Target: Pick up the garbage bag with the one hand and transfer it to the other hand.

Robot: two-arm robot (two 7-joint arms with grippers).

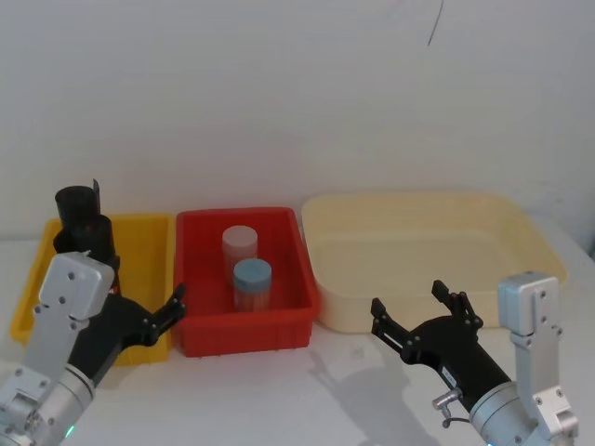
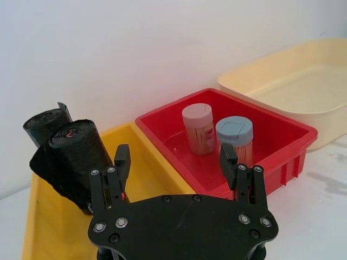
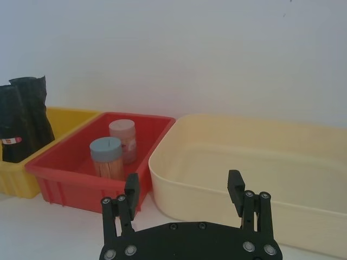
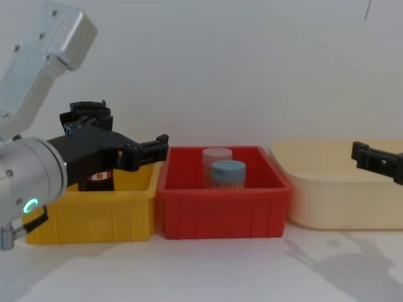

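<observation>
The garbage bag (image 2: 76, 157) is a black roll with a red-and-white label band (image 3: 11, 141). It stands upright in the yellow bin (image 1: 149, 228), just in front of a crinkled black roll (image 2: 46, 122). In the head view the garbage bag (image 1: 91, 240) is at the far left. My left gripper (image 2: 174, 157) is open, hovering at the bin's near side a little short of the bag, with nothing between its fingers. From the chest view the left gripper (image 4: 113, 135) partly covers the rolls. My right gripper (image 1: 409, 299) is open and empty, low in front of the cream tub.
A red bin (image 1: 279, 325) in the middle holds a pink-lidded jar (image 1: 240, 243) and a blue-lidded jar (image 1: 252, 279). A large cream tub (image 1: 418, 209) sits on the right. White table surface lies in front of the bins, and a white wall stands behind.
</observation>
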